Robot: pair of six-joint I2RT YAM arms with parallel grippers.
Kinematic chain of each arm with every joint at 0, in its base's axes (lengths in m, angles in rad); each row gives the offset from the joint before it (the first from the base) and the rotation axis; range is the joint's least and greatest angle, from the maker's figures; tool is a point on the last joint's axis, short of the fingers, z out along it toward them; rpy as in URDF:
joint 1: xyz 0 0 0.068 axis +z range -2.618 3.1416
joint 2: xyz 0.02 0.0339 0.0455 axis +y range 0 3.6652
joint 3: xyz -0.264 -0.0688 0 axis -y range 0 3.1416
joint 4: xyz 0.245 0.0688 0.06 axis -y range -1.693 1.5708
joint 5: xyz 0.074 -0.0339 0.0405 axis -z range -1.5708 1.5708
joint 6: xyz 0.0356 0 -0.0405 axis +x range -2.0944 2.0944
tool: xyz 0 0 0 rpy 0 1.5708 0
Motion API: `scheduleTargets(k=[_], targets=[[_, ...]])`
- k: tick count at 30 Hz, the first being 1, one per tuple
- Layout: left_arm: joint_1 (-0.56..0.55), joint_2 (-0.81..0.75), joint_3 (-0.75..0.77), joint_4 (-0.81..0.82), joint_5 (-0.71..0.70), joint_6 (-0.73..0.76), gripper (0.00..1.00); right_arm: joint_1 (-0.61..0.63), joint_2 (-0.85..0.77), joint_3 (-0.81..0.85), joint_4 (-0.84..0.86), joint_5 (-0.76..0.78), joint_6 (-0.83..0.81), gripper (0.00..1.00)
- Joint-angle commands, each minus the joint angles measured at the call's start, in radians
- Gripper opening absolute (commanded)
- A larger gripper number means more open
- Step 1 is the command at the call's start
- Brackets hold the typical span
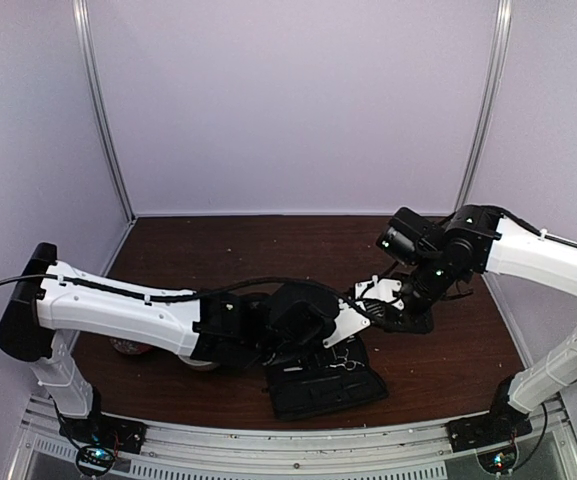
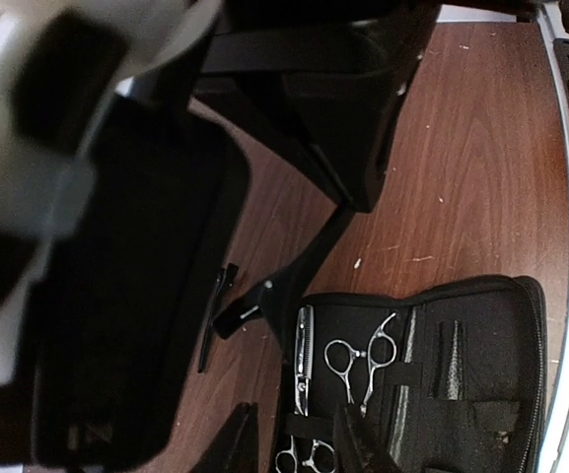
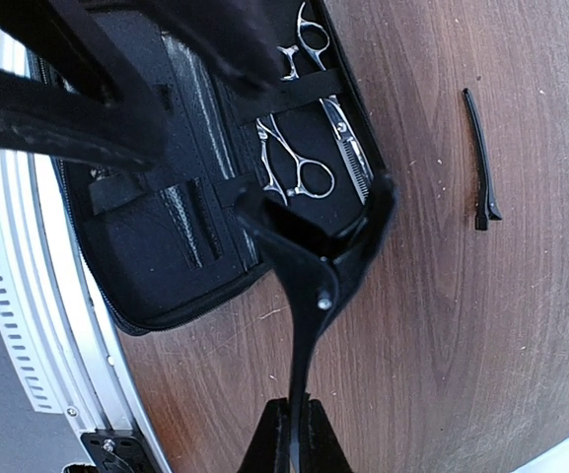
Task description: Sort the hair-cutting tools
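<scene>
An open black pouch (image 3: 146, 246) lies at the table's near edge. It holds two silver scissors, one (image 3: 299, 169) in the middle and one (image 3: 304, 39) further along, plus a silver toothed blade (image 3: 348, 148). My right gripper (image 3: 292, 406) is shut on a thin black forked piece with a silver rivet (image 3: 321, 296). The far end of this piece reaches the pouch's edge beside the scissors. A black stick-like clip (image 3: 481, 158) lies on the wood, apart. My left gripper (image 2: 294, 439) is open and empty, high over the pouch's edge (image 2: 462, 296) near the scissors (image 2: 363, 355).
The metal rail (image 1: 268, 445) runs along the near edge right in front of the pouch (image 1: 318, 392). A white bowl (image 1: 203, 364) and a red thing (image 1: 128, 348) sit under the left arm. Both grippers crowd together over the pouch's far side. The clip (image 2: 215, 315) lies beyond the pouch.
</scene>
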Motion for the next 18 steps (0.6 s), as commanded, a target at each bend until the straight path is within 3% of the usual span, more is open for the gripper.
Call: scheduleTargets(k=[1,7,18], targets=[[0.005,0.023,0.042,0.029,-0.038,0.02,0.31,0.01,0.015,0.034,-0.014,-0.009,0.012,0.0],[0.004,0.031,0.036,0.072,-0.018,0.02,0.29,0.012,0.028,0.052,-0.018,-0.046,0.029,0.0],[0.004,0.051,0.041,0.106,-0.015,-0.003,0.17,0.012,0.036,0.076,-0.026,-0.072,0.04,0.0]])
